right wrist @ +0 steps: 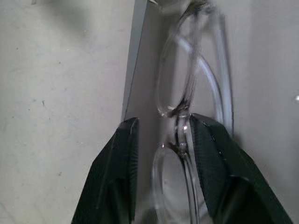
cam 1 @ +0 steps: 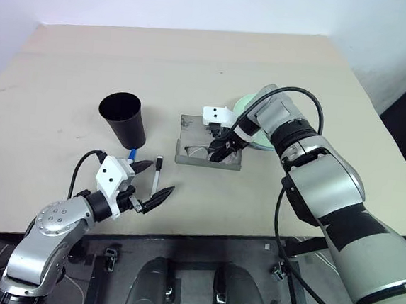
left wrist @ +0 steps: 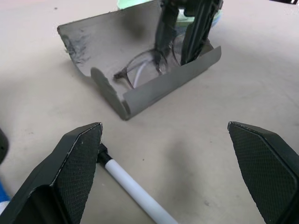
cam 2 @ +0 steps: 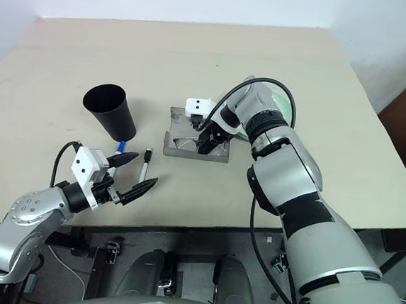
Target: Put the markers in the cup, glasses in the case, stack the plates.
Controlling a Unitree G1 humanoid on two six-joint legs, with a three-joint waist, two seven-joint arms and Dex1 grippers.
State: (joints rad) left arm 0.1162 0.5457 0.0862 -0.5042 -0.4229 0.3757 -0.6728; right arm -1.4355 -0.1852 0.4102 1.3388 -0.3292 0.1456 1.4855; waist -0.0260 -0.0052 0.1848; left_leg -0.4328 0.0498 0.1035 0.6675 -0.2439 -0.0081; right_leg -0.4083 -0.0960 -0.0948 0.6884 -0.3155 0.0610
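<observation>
Both arms reach over the table: right fingers (cam 1: 219, 150) parted astride the glasses (right wrist: 187, 107), left fingers (cam 1: 153, 182) spread wide.

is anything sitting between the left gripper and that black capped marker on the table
Nothing visible does. The open left gripper sits right at the white-barrelled, black-capped marker, with the barrel showing between its fingers. The matte black tapered cup stands beyond, upright.

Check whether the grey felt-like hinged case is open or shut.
Open: the grey felt-like hinged case has its lid folded back, with the pale translucent-framed glasses lying inside.
</observation>
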